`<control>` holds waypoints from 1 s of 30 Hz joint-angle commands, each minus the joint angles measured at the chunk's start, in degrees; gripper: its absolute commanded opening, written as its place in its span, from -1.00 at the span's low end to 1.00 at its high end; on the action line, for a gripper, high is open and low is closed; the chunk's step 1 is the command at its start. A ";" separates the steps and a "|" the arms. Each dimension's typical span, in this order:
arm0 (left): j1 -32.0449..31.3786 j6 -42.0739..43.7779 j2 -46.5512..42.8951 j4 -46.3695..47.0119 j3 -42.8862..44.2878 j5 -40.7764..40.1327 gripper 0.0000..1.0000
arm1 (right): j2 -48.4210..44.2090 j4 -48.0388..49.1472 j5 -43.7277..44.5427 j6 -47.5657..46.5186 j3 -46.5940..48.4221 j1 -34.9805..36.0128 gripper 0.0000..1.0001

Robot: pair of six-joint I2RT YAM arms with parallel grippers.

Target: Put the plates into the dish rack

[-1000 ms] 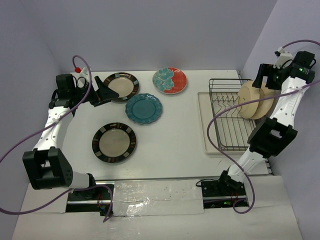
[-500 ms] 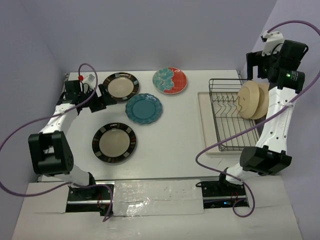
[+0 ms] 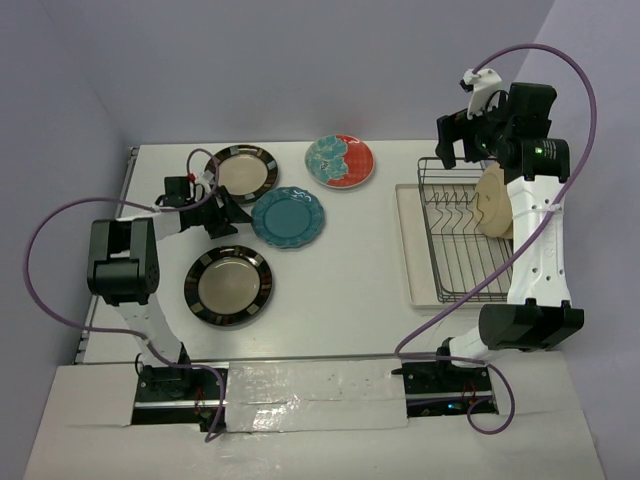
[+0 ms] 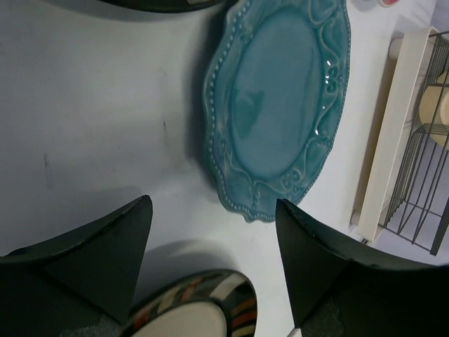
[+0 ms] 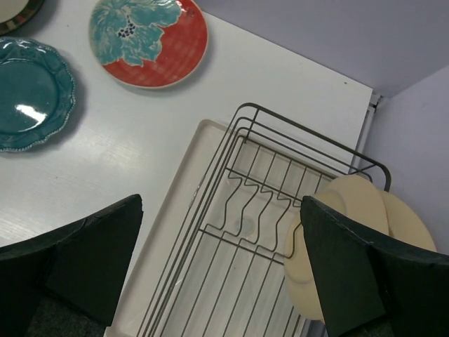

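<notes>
The step in hand looks like a pick of the scalloped teal plate (image 4: 280, 105), which lies flat on the table (image 4: 84, 105) between the far striped plate (image 3: 242, 170) and the near striped plate (image 3: 228, 285), with the red flowered plate (image 3: 340, 160) beyond it. The left hand (image 4: 214, 207) sits low at the teal plate's left edge, jaws wide apart and holding nothing. To do it well, one finger should probably slide under the raised scalloped rim where the shadow shows a gap, the other coming down on top, biting well in past the beaded edge, since glazed ceramic is likely to slip. The near striped plate is just beside the fingers, so the approach should stay clear of its rim. The dish rack (image 3: 465, 255) stands well apart to the right, two cream-tan plates (image 3: 497, 198) upright at its far end. The right hand (image 5: 221, 207) hovers above it, fully open and empty.
</notes>
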 commanded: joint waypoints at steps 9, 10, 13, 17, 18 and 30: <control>-4.07 -11.79 9.12 17.87 0.08 0.79 0.48 | -2.31 -1.10 -0.47 1.29 1.55 1.60 1.00; -4.25 -12.93 9.56 18.59 -0.01 0.70 0.47 | -2.31 -1.10 -0.56 1.38 1.55 1.86 1.00; -4.77 -15.04 11.23 20.35 -0.01 -0.34 0.40 | -2.31 -1.19 -0.38 1.29 1.55 2.48 1.00; -4.86 -18.74 13.87 21.14 0.51 -0.18 0.22 | -2.57 -1.10 0.23 1.12 1.64 3.45 1.00; -4.86 -19.53 14.57 21.75 0.34 0.09 0.19 | -2.49 -1.02 0.32 1.12 1.64 3.54 1.00; -5.65 -23.14 16.95 22.64 0.25 1.76 -0.60 | -3.63 -0.40 1.29 0.68 0.41 6.08 1.00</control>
